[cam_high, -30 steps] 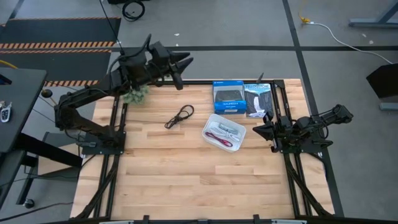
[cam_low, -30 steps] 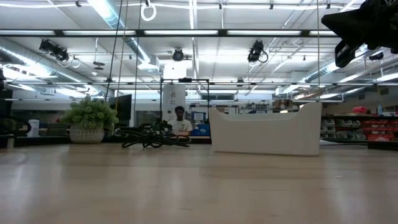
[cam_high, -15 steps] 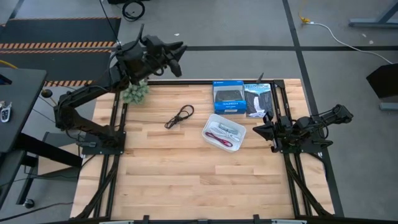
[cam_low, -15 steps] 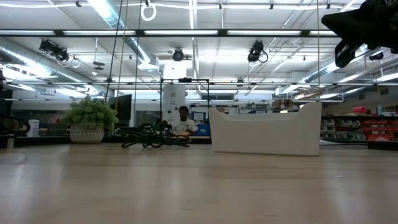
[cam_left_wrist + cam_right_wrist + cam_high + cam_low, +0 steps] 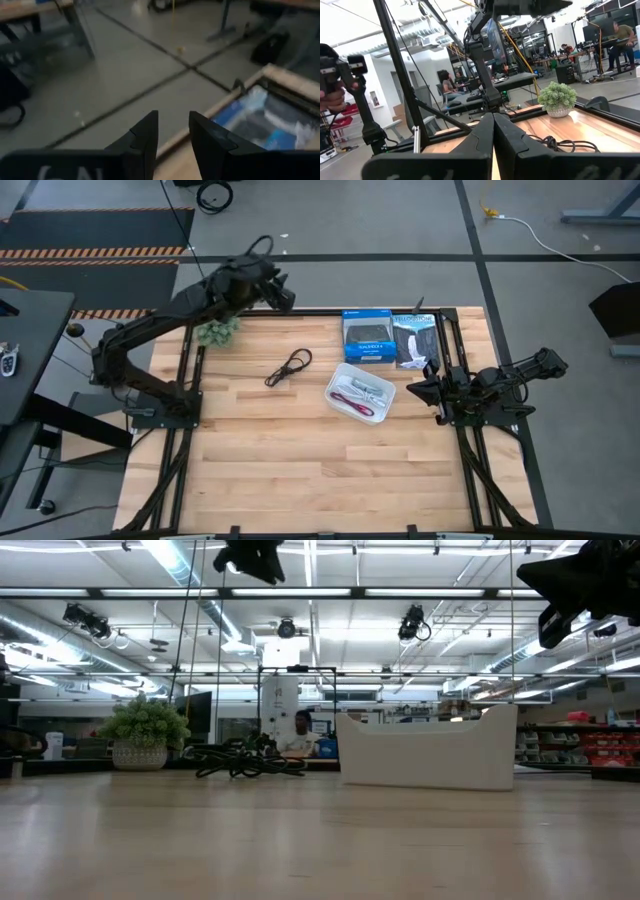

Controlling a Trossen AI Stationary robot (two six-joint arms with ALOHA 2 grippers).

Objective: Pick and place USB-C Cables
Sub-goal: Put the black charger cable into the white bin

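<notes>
The black coiled cable [image 5: 289,367] lies flat on the wood left of the white tray [image 5: 338,379]; it also shows in the low view [image 5: 245,762] and the right wrist view [image 5: 565,145]. In the tray lie a dark red cable [image 5: 349,399] and a pale one [image 5: 373,389]. My left gripper [image 5: 281,292] hangs open high above the table's far left part, holding nothing [image 5: 172,137], and shows at the low view's top [image 5: 250,555]. My right gripper [image 5: 413,390] waits shut at the table's right edge, beside the tray [image 5: 493,135].
A small potted plant [image 5: 217,330] stands at the far left corner. Two boxed items, a blue one [image 5: 367,336] and a darker one [image 5: 415,340], lie at the far edge behind the tray. Bare wood [image 5: 300,470] fills the near half. People sit in the room beyond.
My left arm has swung about above the table's far left corner and come down, so its gripper now shows at the top of the low view. The cables and the tray have stayed in place.
</notes>
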